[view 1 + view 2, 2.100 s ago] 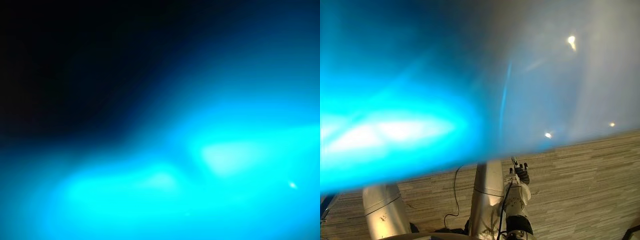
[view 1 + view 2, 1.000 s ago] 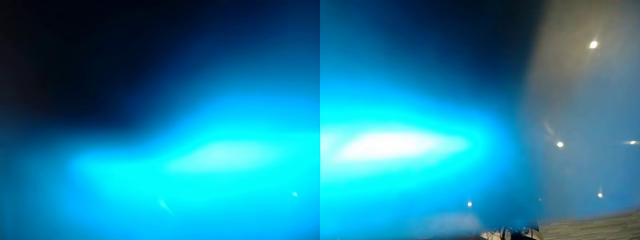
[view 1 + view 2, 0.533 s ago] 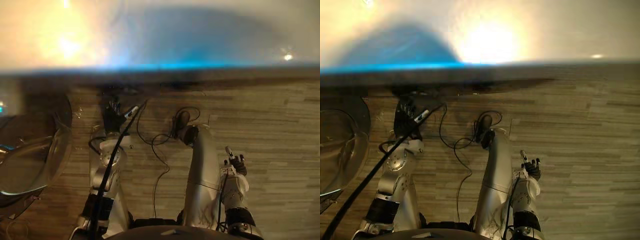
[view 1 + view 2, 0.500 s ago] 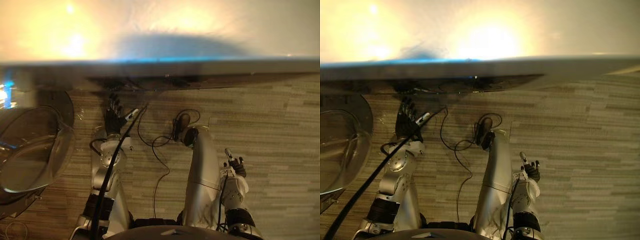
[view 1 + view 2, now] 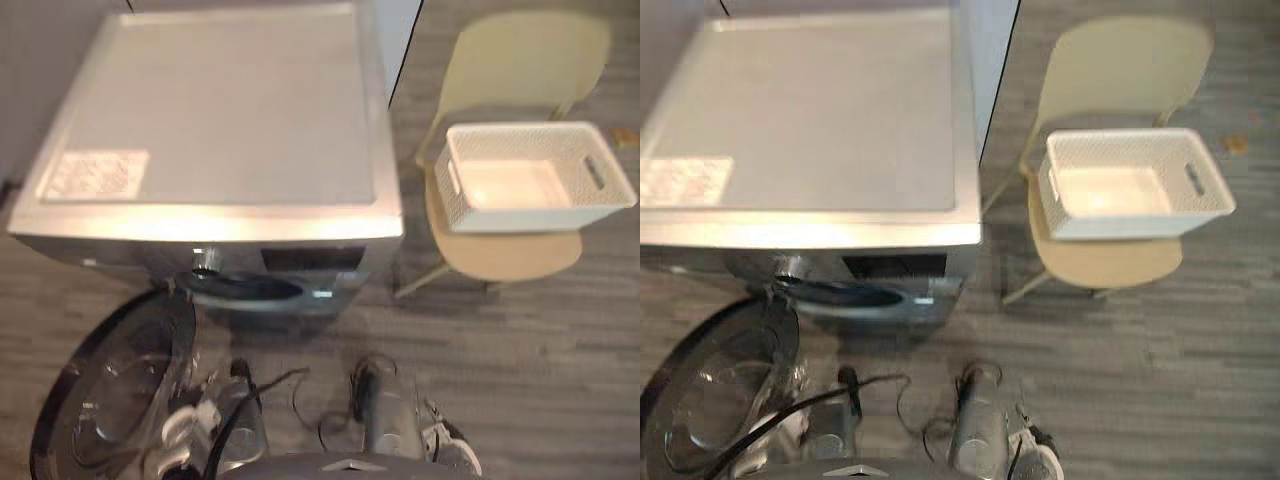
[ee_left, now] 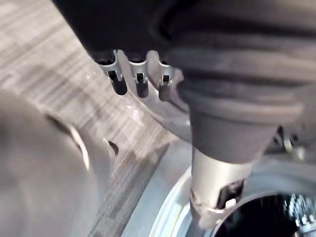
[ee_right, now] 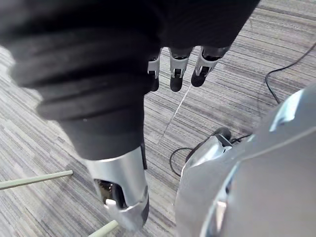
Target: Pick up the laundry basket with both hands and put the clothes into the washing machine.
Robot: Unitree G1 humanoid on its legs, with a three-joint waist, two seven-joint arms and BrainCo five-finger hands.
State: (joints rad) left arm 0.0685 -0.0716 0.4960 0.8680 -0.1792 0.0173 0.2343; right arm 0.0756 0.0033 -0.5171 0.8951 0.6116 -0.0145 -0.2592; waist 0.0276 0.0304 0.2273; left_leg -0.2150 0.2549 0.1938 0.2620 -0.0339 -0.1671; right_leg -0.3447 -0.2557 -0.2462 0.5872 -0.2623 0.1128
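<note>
A white laundry basket [image 5: 535, 178] stands on the seat of a beige chair [image 5: 1110, 262], to the right of the washing machine [image 5: 215, 120]. The basket's inside looks pale and bare. The machine's round glass door [image 5: 115, 395] hangs open at the lower left, and the dark drum opening [image 5: 245, 288] shows below the control panel. My left hand [image 6: 134, 81] hangs low beside the door's rim [image 6: 170, 219], fingers relaxed, holding nothing. Over the floor, my right hand [image 7: 177, 69] is open too, with nothing in it, near a pale chair leg [image 7: 34, 180].
Grey wood-grain floor [image 5: 540, 360] lies between me and the chair. The machine's flat top [image 5: 820, 120] bears a label at its left side. A white wall panel [image 5: 400, 35] stands behind, between machine and chair.
The camera has moved: a blue blur, then floor and hanging arms, gave way to the washing machine, its open door and the basket on the chair.
</note>
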